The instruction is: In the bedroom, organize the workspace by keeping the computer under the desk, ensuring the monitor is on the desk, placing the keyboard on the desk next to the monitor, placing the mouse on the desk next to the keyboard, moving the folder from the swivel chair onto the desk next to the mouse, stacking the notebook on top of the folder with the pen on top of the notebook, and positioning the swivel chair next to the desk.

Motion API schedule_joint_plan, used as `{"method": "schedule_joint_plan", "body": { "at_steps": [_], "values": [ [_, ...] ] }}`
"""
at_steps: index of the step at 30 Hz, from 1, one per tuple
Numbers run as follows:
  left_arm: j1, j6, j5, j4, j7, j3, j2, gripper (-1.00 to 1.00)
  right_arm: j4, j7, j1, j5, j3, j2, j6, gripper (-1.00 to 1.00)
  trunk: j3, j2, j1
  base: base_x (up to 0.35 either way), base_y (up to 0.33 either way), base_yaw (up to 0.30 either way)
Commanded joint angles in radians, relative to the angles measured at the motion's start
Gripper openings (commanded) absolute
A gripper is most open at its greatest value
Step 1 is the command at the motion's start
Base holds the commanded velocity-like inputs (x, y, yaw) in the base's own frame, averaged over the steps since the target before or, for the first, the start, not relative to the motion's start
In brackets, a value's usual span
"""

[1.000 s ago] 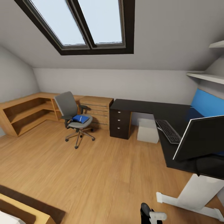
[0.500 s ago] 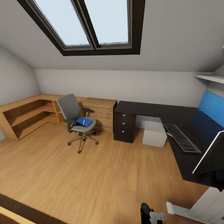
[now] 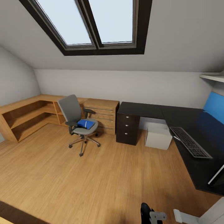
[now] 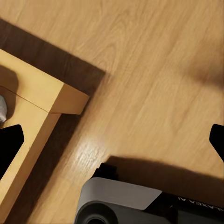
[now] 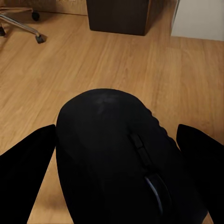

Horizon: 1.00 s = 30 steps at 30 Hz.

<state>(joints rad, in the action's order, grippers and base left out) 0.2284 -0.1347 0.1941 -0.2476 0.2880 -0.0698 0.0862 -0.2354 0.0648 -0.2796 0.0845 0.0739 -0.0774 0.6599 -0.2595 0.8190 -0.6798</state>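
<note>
Our right gripper (image 5: 114, 154) is clenched on the mouse (image 5: 116, 158), its two dark fingers (image 5: 25, 163) pressing the black rounded body from either side, above the wooden plank floor (image 5: 93, 60). Our left gripper (image 4: 112, 140) hangs with its fingers spread wide and nothing between them, over the floor beside a light wooden corner (image 4: 42, 102).

From the head camera we take the desk (image 3: 186, 124) as our landmark. The keyboard (image 3: 190, 142) lies on its right wing, along the inner edge. An edge of the monitor (image 3: 217, 175) shows just past the keyboard's near end. The computer (image 3: 158, 136) sits under the desk, beside the black drawers (image 3: 127, 127). The swivel chair (image 3: 77, 121) stands well apart from the desk, beyond the drawers, before the low wooden cabinets (image 3: 31, 112); the folder (image 3: 86, 123) lies on its seat.
</note>
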Motion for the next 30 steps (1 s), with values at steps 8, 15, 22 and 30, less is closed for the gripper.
{"method": "schedule_joint_plan", "body": {
  "at_steps": [8,15,22,30],
  "values": [
    [0.001,-0.006,0.009,0.001,0.004,-0.008,-0.002,1.00,0.001,0.003,-0.001,0.009,0.007,-0.001,0.003,-1.00,-0.001,0.001,0.000,0.124,-0.007,0.000],
    [0.001,-0.006,0.008,0.001,0.005,-0.008,-0.003,1.00,0.001,0.003,0.000,0.009,0.007,-0.001,0.003,-1.00,-0.001,0.001,0.000,0.298,-0.115,0.000],
    [0.001,-0.006,0.008,0.001,0.005,-0.008,-0.003,1.00,0.001,0.003,-0.001,0.010,0.007,-0.001,0.003,-1.00,-0.001,0.001,0.000,0.317,-0.155,0.000],
    [0.001,-0.006,0.009,0.001,0.005,-0.008,-0.005,1.00,0.001,0.003,-0.001,0.010,0.007,-0.001,0.003,-1.00,-0.001,0.001,0.000,0.318,-0.107,0.000]
  ]
}}
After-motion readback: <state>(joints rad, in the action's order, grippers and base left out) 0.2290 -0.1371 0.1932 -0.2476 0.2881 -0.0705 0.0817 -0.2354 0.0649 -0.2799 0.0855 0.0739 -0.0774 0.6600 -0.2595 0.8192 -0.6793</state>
